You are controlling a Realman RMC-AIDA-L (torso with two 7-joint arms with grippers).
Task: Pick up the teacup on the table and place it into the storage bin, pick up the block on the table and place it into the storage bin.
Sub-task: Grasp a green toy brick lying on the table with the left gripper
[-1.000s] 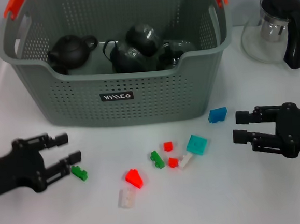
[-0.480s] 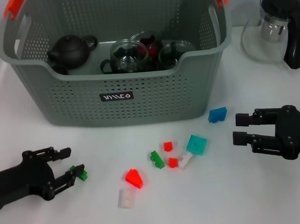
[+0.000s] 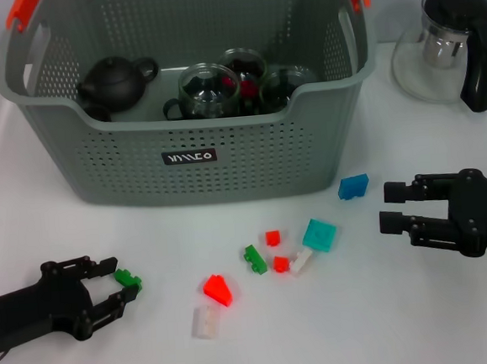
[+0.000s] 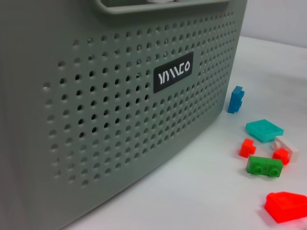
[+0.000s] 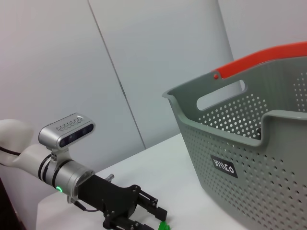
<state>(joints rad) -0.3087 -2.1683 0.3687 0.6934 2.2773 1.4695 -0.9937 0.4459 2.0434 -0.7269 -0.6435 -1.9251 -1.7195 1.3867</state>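
The storage bin [image 3: 191,157] stands at the back middle of the table. It holds a black teapot [image 3: 117,80] and glass teacups [image 3: 207,90]. My left gripper [image 3: 116,282] is low at the front left, open. A small green block [image 3: 130,279] lies on the table between its fingertips. The right wrist view also shows this gripper [image 5: 146,213] and the green block [image 5: 164,226]. My right gripper [image 3: 391,207] is open and empty at the right, just right of a blue block [image 3: 353,186]. The bin's label [image 4: 175,76] shows in the left wrist view.
Loose blocks lie in front of the bin: teal [image 3: 319,233], small red [image 3: 272,238], green [image 3: 255,259], red [image 3: 281,264], white [image 3: 300,262], large red [image 3: 217,289] and white [image 3: 205,322]. A glass teapot with a black handle [image 3: 456,43] stands at the back right.
My left gripper has dropped lower and nearer the front edge, and its fingertips now flank the green block. The cups in the bin have settled. The right arm has barely moved.
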